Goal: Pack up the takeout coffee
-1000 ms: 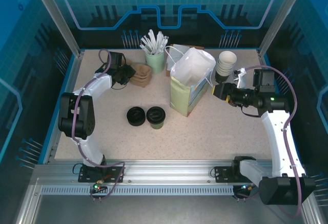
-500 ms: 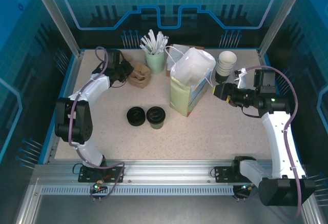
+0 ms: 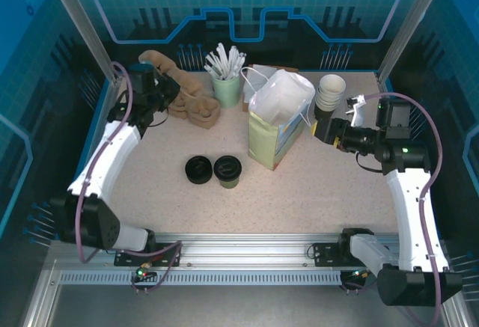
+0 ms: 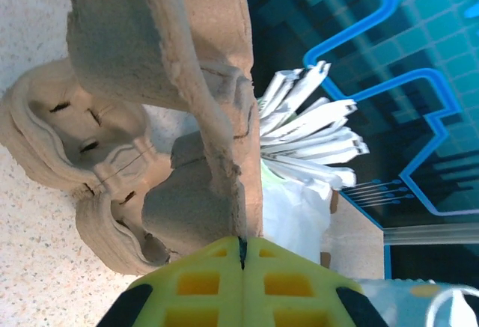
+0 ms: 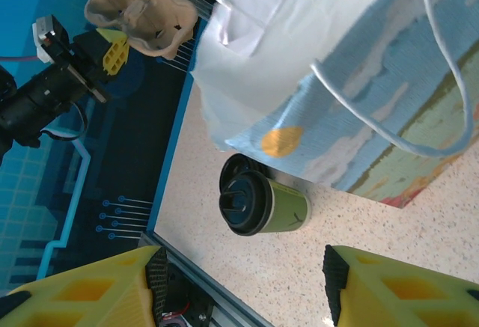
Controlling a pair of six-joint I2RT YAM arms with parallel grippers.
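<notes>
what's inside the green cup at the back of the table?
White paper-wrapped sticks, straws or stirrers, stand bunched in the cup and fan out above its rim. The cup's wall hides their lower ends and whatever else may lie at the bottom.

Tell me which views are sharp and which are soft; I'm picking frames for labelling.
Top external: evenly lit, sharp, only soft shadows. Left wrist: cup carrier textured and crisp, view tilted sideways. Right wrist: coffee cup sharp, right end effector slightly soft up close.
</notes>
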